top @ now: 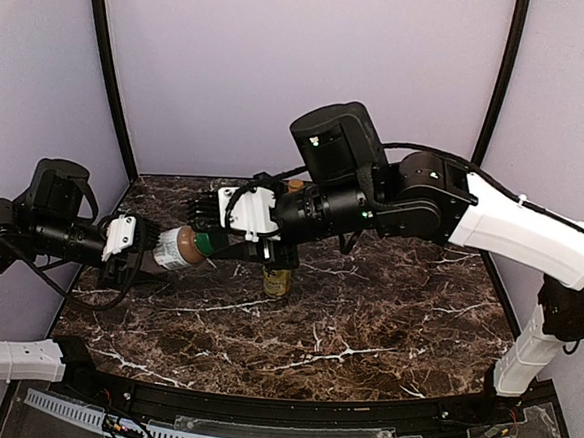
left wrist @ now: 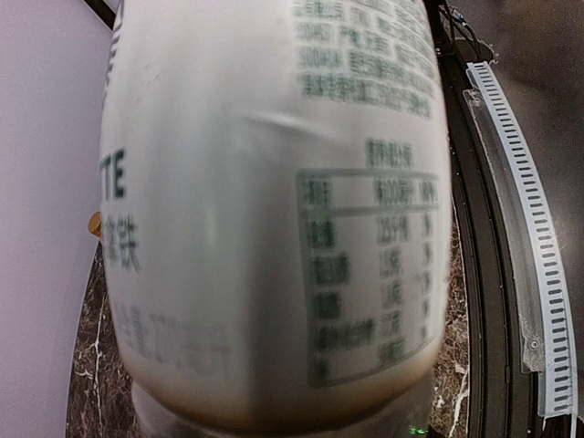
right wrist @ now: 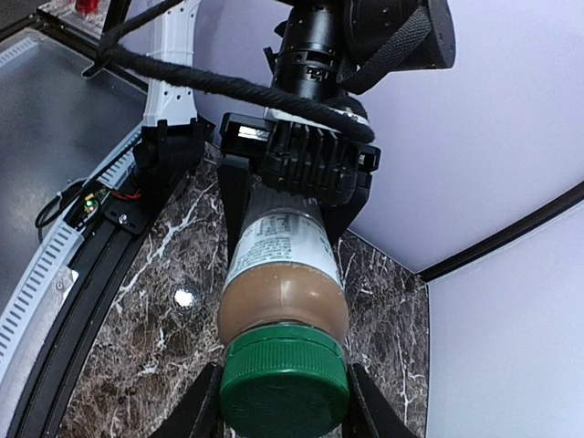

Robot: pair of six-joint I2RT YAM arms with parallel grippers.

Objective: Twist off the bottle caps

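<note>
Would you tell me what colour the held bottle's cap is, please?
The cap on the bottle is dark green; clearest in the right wrist view.

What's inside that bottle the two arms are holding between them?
You can see brown liquid through the clear shoulder of the bottle, just behind its green cap. The white label wraps the rest, so how full it is cannot be seen.
</note>
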